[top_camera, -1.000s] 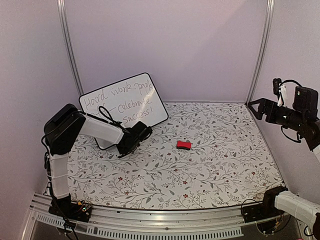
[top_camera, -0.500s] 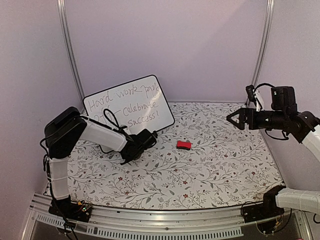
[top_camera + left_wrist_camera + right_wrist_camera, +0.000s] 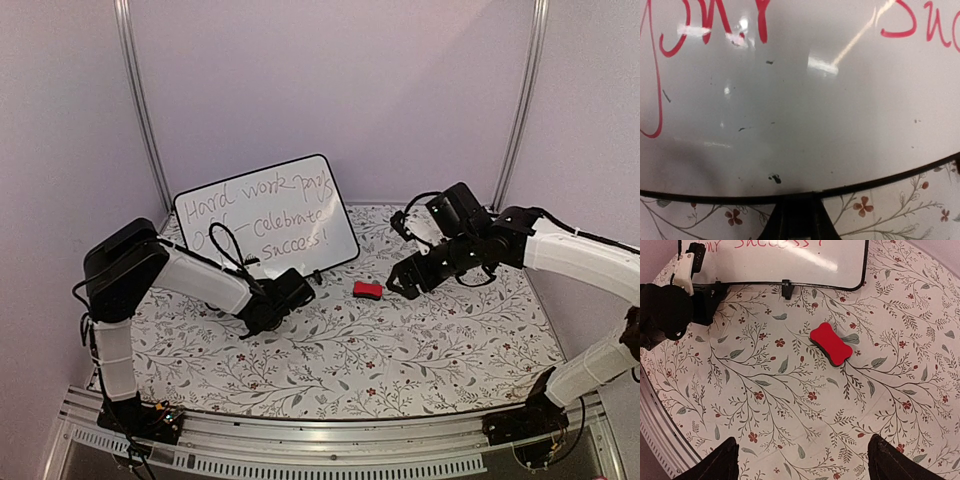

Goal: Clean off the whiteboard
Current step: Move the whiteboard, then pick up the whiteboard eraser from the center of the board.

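Observation:
The whiteboard [image 3: 265,213] stands tilted at the back left and carries red handwriting. It fills the left wrist view as a glossy white face [image 3: 805,110] with a thin black rim. My left gripper [image 3: 294,284] is shut on the board's lower rim [image 3: 796,199]. The red eraser [image 3: 367,290] lies on the flowered mat, right of the board's lower corner. My right gripper [image 3: 405,279] hovers open just right of the eraser. In the right wrist view its fingertips [image 3: 715,462] stand wide apart with the eraser [image 3: 831,344] ahead of them, and the whiteboard [image 3: 780,262] lies beyond.
A flowered mat [image 3: 400,350] covers the table, with lilac walls behind and at both sides. Metal posts [image 3: 140,100] stand in the back corners. The left arm's black wrist [image 3: 662,312] sits at the left of the right wrist view, and a board foot [image 3: 786,289] rests on the mat.
My right arm has swung in from the right wall and down toward the eraser, its jaws a little narrower. The left arm has shifted the whiteboard slightly right.

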Motion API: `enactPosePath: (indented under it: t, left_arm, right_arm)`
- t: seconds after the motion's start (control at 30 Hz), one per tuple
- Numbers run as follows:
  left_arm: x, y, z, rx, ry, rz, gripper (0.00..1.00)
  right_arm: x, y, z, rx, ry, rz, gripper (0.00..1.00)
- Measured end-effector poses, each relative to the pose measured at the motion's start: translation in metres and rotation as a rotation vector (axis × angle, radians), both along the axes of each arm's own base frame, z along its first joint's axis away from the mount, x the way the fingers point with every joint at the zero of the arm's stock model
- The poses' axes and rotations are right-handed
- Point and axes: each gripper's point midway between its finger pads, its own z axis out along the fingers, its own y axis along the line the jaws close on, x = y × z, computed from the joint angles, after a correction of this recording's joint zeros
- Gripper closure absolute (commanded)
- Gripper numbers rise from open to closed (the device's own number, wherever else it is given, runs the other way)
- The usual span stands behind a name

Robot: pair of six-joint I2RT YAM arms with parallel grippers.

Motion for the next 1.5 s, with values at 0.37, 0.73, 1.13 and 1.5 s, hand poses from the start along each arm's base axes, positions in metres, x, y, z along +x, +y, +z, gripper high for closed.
enactPosePath:
  t: [0.37, 0.73, 1.13, 1.5]
  left_arm:
    - [-0.003, -0.002, 0.000, 0.001, 0.002, -0.018, 1.00]
    - [-0.009, -0.006, 0.000, -0.003, 0.011, -0.044, 1.00]
    - [-0.013, -0.009, 0.000, 0.002, 0.000, -0.053, 1.00]
    - [-0.015, -0.009, 0.000, 0.001, -0.006, -0.056, 1.00]
  right_arm:
    - [0.049, 0.051, -0.034, -0.144, -0.023, 0.159, 0.18]
    - [0.063, 0.067, -0.119, -0.307, 0.064, 0.294, 0.22]
    - [0.096, 0.073, -0.130, -0.327, 0.020, 0.308, 0.28]
    - [0.118, 0.061, -0.157, -0.343, 0.056, 0.291, 0.39]
